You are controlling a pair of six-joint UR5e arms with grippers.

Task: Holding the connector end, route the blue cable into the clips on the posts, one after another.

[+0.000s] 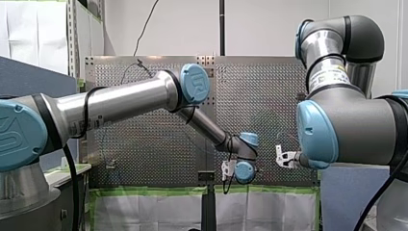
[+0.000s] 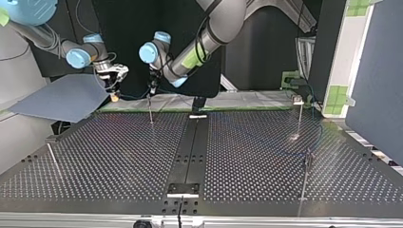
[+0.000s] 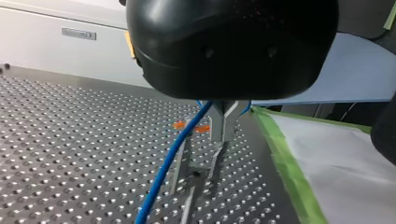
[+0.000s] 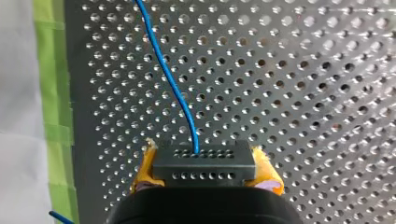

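- My right gripper (image 4: 205,173) clamps the black connector (image 4: 204,158) between its yellow pads.
- The blue cable (image 4: 170,79) runs from the connector over the table (image 4: 303,93).
- My left gripper (image 3: 224,122) has its metal fingers closed on the cable, just above a post (image 2: 151,111).

Blue cable (image 4: 174,87), yellow pads (image 4: 145,168), green tape (image 4: 53,93)

1. Front view: bright, even room light; the perforated metal panel (image 1: 159,144) shimmers.
2. Top view: dim backdrop; overhead light glints off the desk's holes.
3. Left wrist view: metal fingers (image 3: 219,126) and thin blue cable (image 3: 168,172) throw dark streaks on it.
4. Right wrist view: hard glare; black connector block (image 4: 204,165) shaded.
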